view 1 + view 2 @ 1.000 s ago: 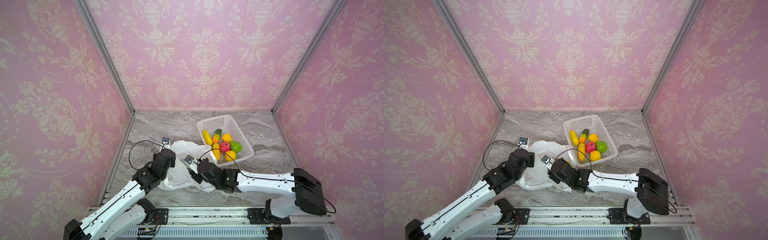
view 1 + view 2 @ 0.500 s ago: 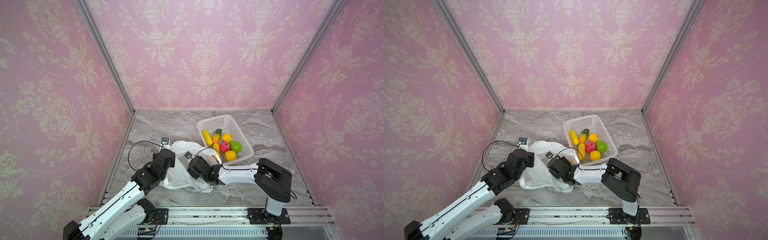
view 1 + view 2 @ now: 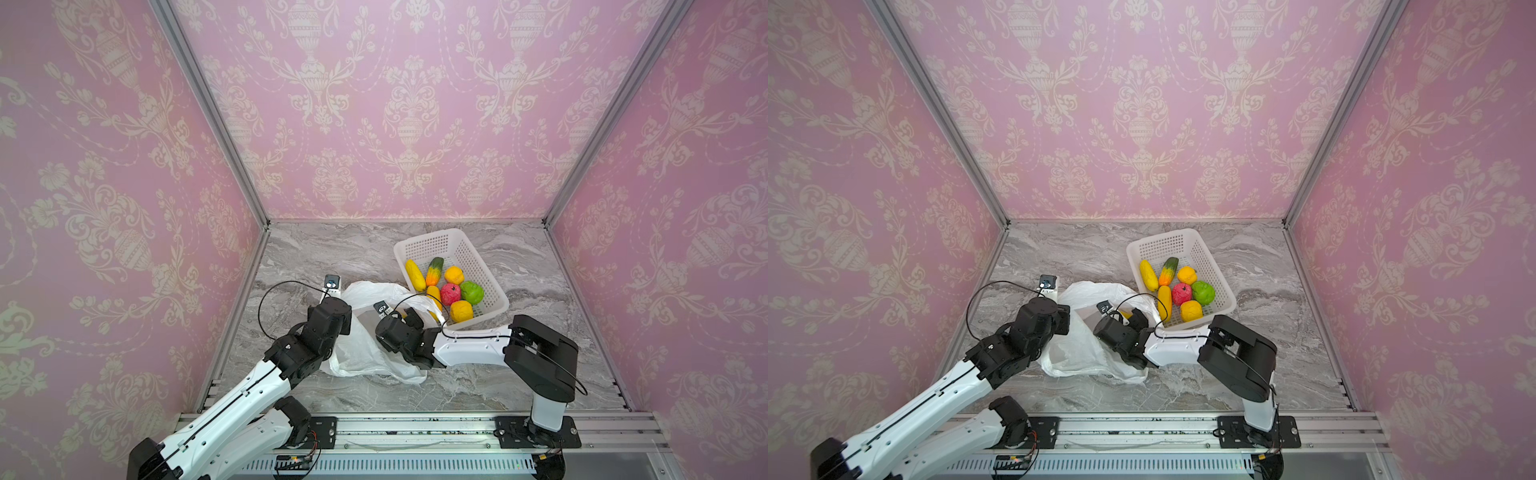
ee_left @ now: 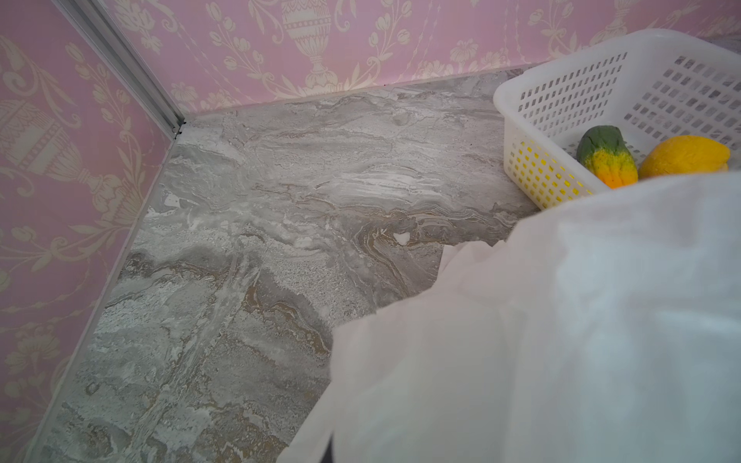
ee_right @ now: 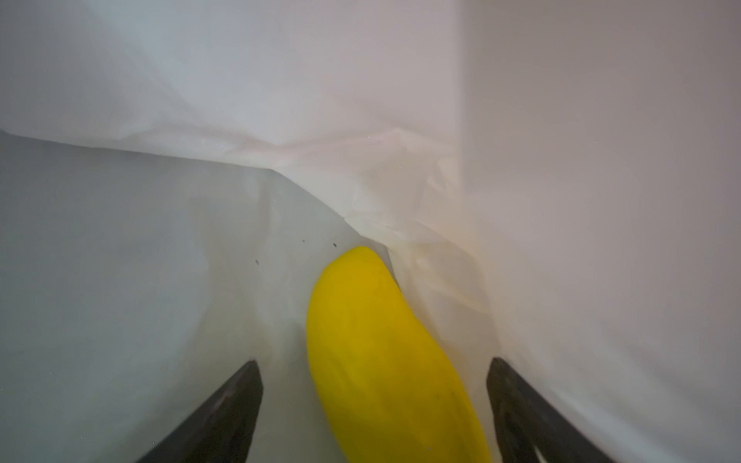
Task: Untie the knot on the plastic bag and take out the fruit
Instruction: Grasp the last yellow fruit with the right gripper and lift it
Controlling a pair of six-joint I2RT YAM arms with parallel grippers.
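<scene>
The white plastic bag (image 3: 365,345) lies crumpled at mid-table in both top views, with its mouth held up. My left gripper (image 3: 351,322) is shut on the bag's left edge; in the left wrist view the bag (image 4: 561,320) drapes over the jaws and hides them. My right gripper (image 5: 373,362) is inside the bag, open, with a long yellow fruit (image 5: 381,360) lying between its dark fingers (image 5: 224,417), neither finger touching it. In a top view a bit of that yellow fruit (image 3: 1125,313) shows by the right gripper (image 3: 1138,319). The knot is out of view.
A white perforated basket (image 3: 432,243) stands just behind and to the right of the bag, holding several fruit: yellow (image 3: 414,274), orange-green (image 3: 434,270), pink-red (image 3: 450,293), green (image 3: 471,292). The right arm's elbow (image 3: 540,357) is folded near the front right. Pink walls close in three sides.
The right arm folded at its elbow and its gripper pushed further into the bag mouth towards the basket, jaws spreading wider. The left gripper stayed put on the bag.
</scene>
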